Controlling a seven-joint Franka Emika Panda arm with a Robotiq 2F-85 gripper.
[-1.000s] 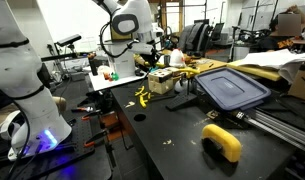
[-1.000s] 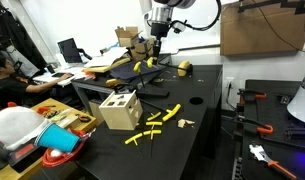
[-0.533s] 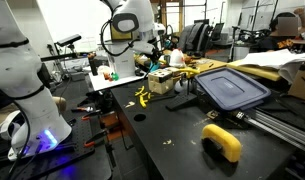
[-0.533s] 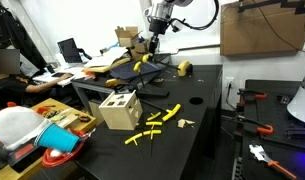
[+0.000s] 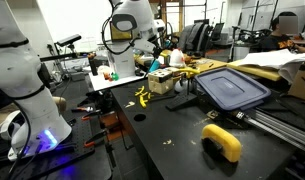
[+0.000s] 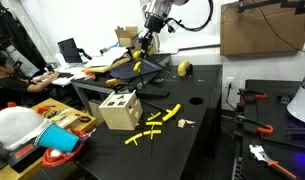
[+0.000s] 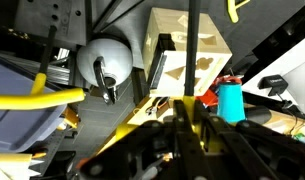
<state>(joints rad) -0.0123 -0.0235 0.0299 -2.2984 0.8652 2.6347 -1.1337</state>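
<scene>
Cluttered lab benches, monitors and office chairs ring a black worktop (image 5: 172,150) that carries everything of interest. Above its far part, in an exterior view, the pincer (image 6: 147,42) hangs from the white arm pointing downward, clear of everything on the worktop. It holds a yellow piece. The wrist view shows dark finger parts crowding the lower edge, nearly shut on the piece.

Nearest beneath it is another yellow piece (image 6: 138,66), held up on a dark shaft beside the blue lid (image 6: 122,72). The lid rests raised on metal rails.

Just beside the lid, toward the worktop's edge, stands a wooden box (image 6: 120,108), upright. The wrist view shows shaped cut-outs in its upper face.

More yellow sticks (image 6: 157,125) lie loose beside the box, scattered at odd angles as if nothing had ordered them. A yellow roll (image 5: 222,140) sits well apart, beyond the lid. A blue cup (image 7: 230,100) shows past the box in the wrist view.
</scene>
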